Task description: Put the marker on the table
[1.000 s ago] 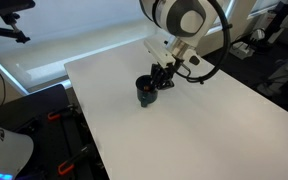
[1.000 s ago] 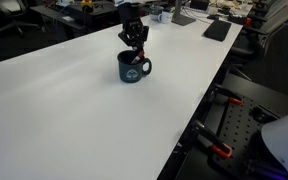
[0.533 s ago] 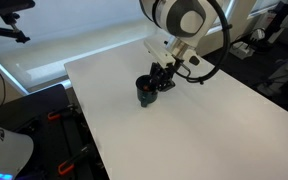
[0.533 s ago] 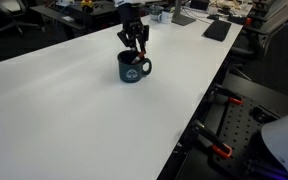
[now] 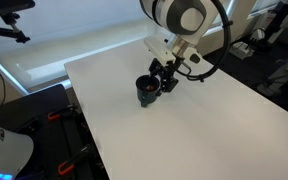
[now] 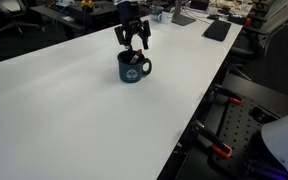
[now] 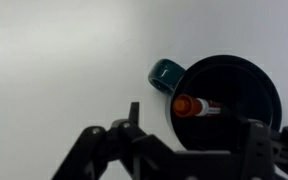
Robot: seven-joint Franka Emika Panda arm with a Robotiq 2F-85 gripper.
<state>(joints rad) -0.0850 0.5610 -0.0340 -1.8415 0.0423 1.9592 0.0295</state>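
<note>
Marker (image 7: pixel 189 106) sits inside the cup (image 7: pixel 239 85) under the spread, empty claw (image 7: pixel 193 118); an off-centre pinch could tip the cup.

Reddish-orange marker (image 7: pixel 187 106) sits inside the dark cup (image 7: pixel 239 80), orange end up, on the plain white table (image 7: pixel 64 60)
</note>
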